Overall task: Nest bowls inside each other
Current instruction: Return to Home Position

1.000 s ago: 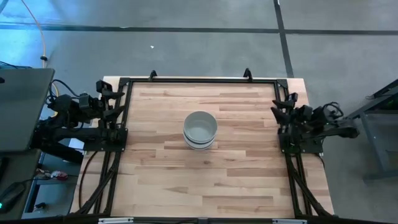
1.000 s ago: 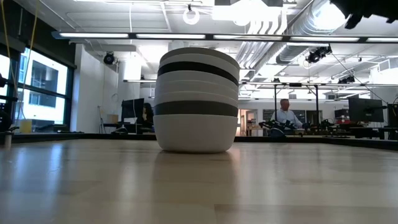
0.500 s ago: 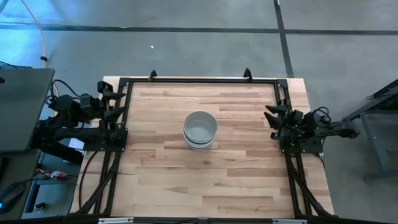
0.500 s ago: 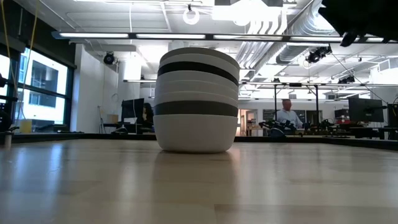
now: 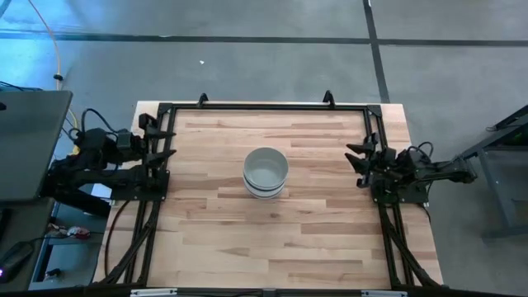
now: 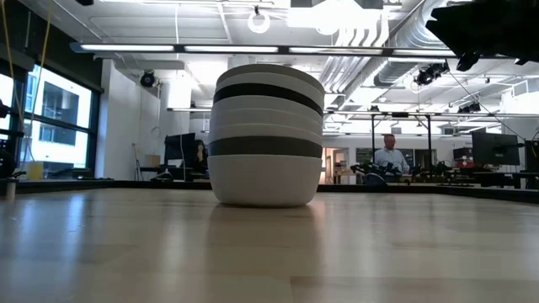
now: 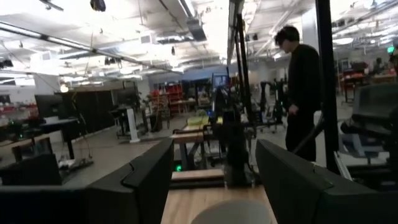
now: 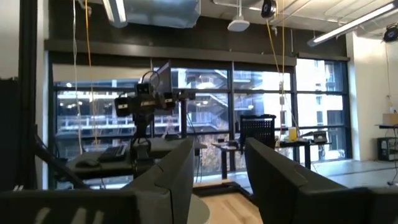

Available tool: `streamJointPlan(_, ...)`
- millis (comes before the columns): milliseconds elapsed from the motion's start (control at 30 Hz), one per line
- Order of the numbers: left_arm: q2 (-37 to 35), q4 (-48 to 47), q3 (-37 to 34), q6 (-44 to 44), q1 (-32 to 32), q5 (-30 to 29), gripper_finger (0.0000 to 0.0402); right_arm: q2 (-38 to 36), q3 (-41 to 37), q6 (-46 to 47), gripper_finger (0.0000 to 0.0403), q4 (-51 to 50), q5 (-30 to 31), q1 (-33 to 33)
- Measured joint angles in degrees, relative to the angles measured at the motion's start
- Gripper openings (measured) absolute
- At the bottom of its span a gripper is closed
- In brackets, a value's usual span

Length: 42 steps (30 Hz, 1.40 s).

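Observation:
The bowls stand nested in one stack point(image 5: 266, 172) at the table's middle, and its lowest white bowl rests on the wood. The low view shows the stack point(image 6: 265, 135) as white rims with a grey band and a black band. My left gripper point(image 5: 163, 139) is open at the table's left edge, well clear of the stack. My right gripper point(image 5: 356, 163) is open near the right edge, pointing toward the stack from a distance. The left wrist view shows the open left gripper point(image 7: 214, 180) with the stack's top point(image 7: 233, 213) just beyond. The right wrist view shows the open right gripper point(image 8: 221, 177).
A black metal frame point(image 5: 264, 107) runs along the table's far, left and right edges. Bare wood lies all around the stack. A dark part of an arm point(image 6: 493, 25) hangs at the low view's upper right. People point(image 7: 305, 106) are in the room beyond.
My right gripper has moved toward the table's left, nearer the stack, and its dark shape has grown in the low view's corner. My left gripper has shifted a little toward the table's right. The stack has stayed put.

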Motion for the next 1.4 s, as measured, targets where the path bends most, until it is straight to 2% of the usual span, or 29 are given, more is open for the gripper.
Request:
streamJointPlan(233, -4.2, -5.5, -0.04, -0.55, 0.0, 0.5, 0.0216, 0.0, 0.0, 3.27, 0.0136, -6.53, -0.69, 0.0)
streamJointPlan(400, -6.08, -4.19, -3.97, -2.0, 0.0, 2.05, 0.0216, 0.02, 0.0, 3.74, 0.0136, -8.17, -1.03, 0.0)
streamJointPlan(533, -5.11, 4.63, -8.17, -1.66, 0.04, -0.07, 0.0216, 0.02, 0.0, 2.45, 0.0136, -6.89, -1.37, 0.0)
streamJointPlan(700, -5.56, 15.64, -14.33, -1.06, 0.01, -0.04, 0.0216, 0.02, 0.0, 2.49, 0.0136, -7.18, -2.8, 0.0)
streamJointPlan(1133, -6.09, 28.3, -25.66, -1.4, 0.0, 4.31, 0.0216, 0.02, 0.0, 2.42, 0.0136, -8.81, -4.8, 0.0)
streamJointPlan(1400, -6.09, 29.68, -29.0, -1.64, 0.0, 6.43, 0.0216, 0.02, 0.0, 2.48, 0.0136, -9.93, -7.6, 0.02)
